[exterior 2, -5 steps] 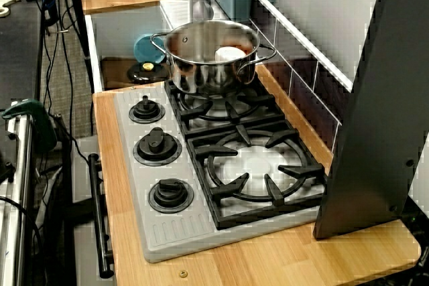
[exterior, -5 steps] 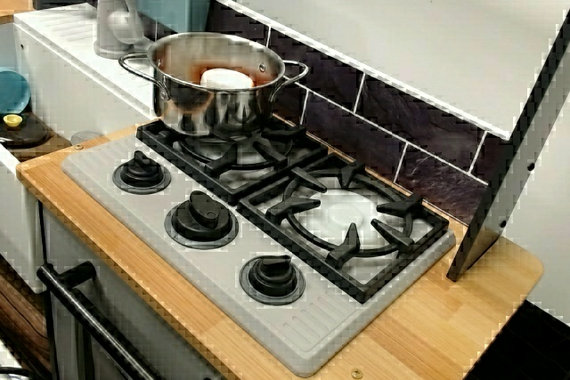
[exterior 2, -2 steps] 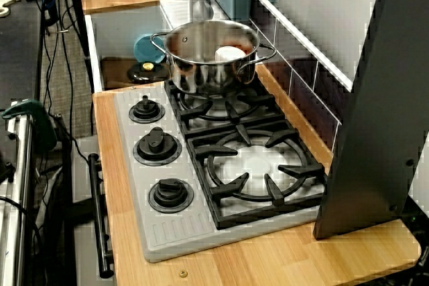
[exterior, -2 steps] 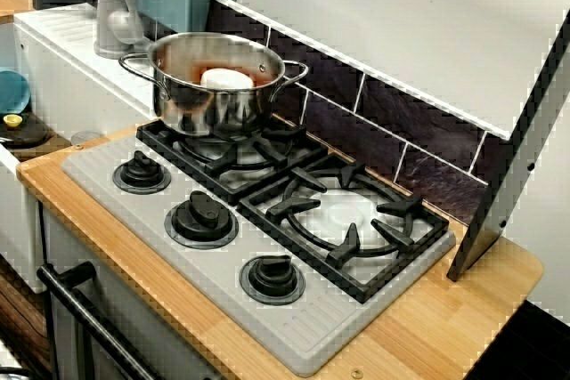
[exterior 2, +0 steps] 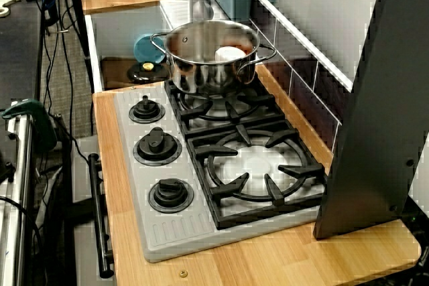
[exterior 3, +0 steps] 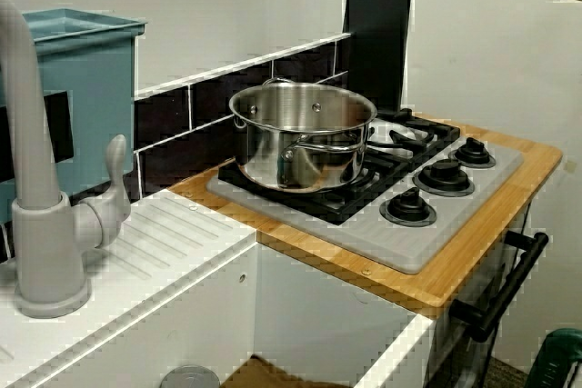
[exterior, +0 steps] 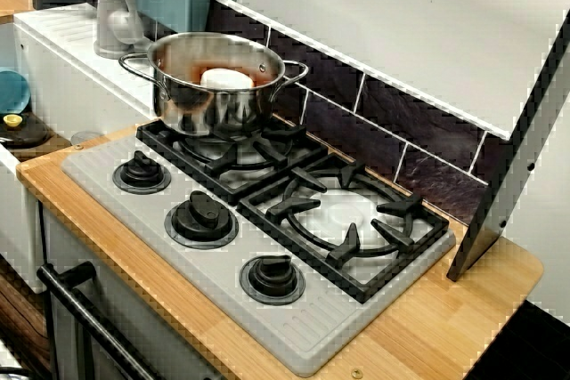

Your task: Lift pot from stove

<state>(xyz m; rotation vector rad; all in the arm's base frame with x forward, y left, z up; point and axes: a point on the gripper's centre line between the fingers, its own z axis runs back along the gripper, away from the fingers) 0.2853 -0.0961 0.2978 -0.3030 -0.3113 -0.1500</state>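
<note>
Wooden desk [exterior: 427, 331] carried the grey toy stove [exterior: 294, 309]; only a shiny steel pot [exterior: 218, 82] remained at ten o'clock. Orange pot sat mostly out of view, hand fully, likely lifted.

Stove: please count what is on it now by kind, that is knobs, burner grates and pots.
On the stove:
knobs: 3
burner grates: 2
steel pot: 1
Total: 6

arm: out of view | end effector: out of view | pose: cannot tell
</note>
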